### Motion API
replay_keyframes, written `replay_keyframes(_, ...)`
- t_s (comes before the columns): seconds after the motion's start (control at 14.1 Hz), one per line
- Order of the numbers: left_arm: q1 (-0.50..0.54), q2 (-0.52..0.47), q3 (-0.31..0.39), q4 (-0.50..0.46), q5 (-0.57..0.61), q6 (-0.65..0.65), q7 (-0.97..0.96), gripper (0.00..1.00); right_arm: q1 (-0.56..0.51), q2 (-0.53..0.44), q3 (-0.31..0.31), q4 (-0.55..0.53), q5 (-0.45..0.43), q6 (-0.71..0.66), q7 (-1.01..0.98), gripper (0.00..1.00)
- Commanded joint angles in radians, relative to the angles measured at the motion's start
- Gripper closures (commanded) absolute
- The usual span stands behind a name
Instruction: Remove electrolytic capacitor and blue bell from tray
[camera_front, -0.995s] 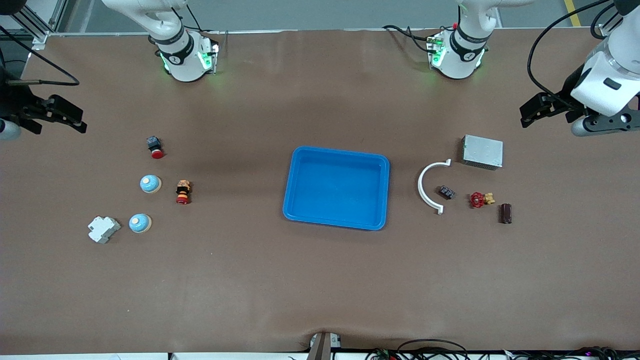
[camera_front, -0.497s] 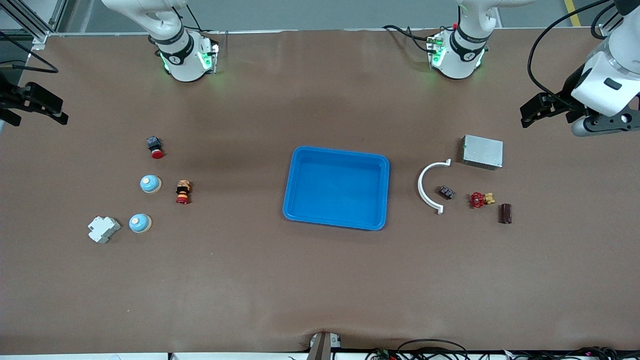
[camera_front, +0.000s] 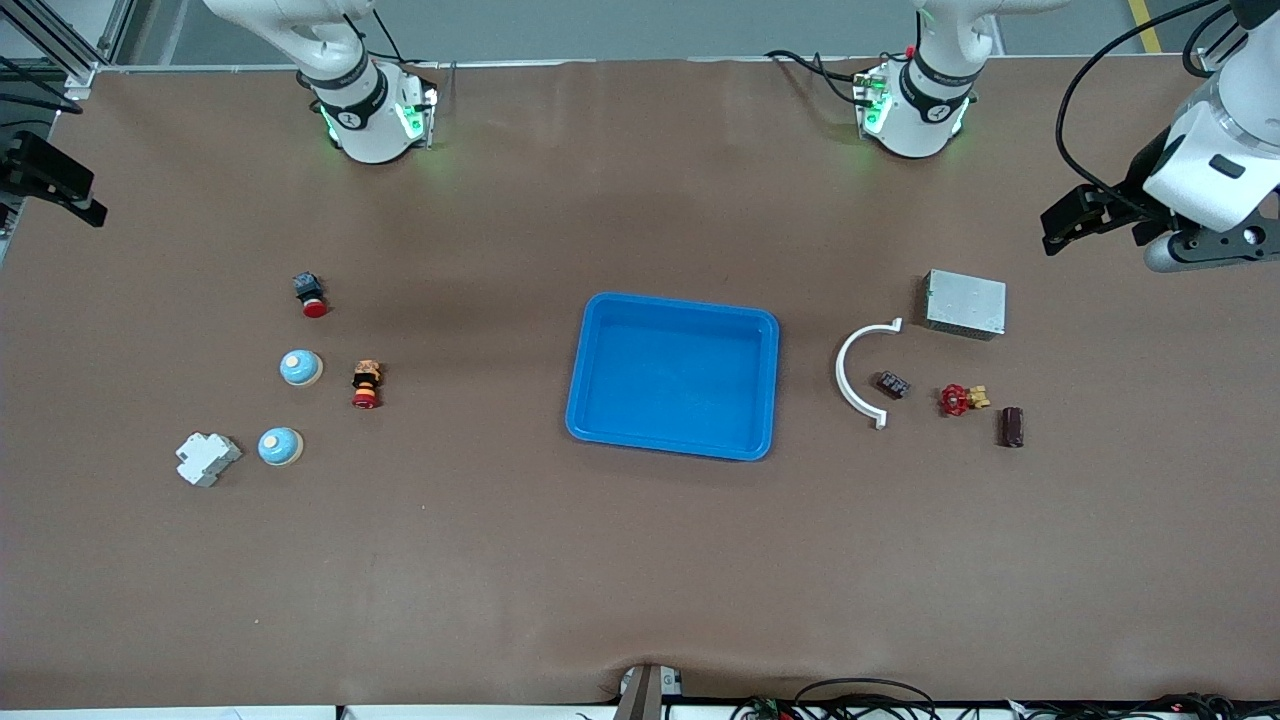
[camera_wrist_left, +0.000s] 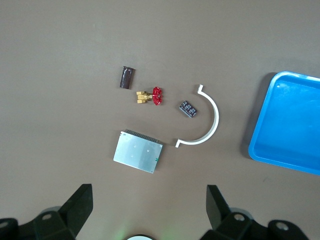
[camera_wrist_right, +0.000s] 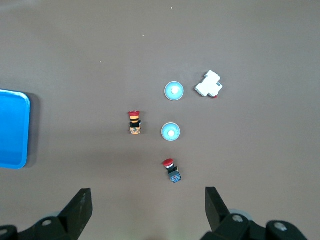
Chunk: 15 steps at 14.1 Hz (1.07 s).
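The right gripper (camera_front: 50, 180) has pulled away from the empty tray (camera_front: 672, 440), fingers apart like the waiting left gripper (camera_front: 1075, 218) — capacitor (camera_front: 1012, 426) and bells (camera_front: 300, 368) lie outside it — so nothing looks left to spoil.

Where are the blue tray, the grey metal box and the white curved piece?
blue tray (camera_front: 672, 376), front view, bare floor.
grey metal box (camera_front: 965, 303), front view, top face.
white curved piece (camera_front: 842, 372), front view, middle of the arc.
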Motion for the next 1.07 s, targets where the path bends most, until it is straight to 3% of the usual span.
replay_keyframes(0.0, 0.002, -0.013, 0.000, 0.002, 0.007, -0.003, 0.032, 0.00, -0.036, 0.015, 0.024, 0.023, 0.005, -0.023, -0.001, 0.00)
replay_keyframes(0.99, -0.004, -0.013, -0.002, 0.033, 0.009, -0.021, 0.037, 0.00, -0.041, 0.013, 0.033, 0.043, 0.007, -0.112, 0.072, 0.00)
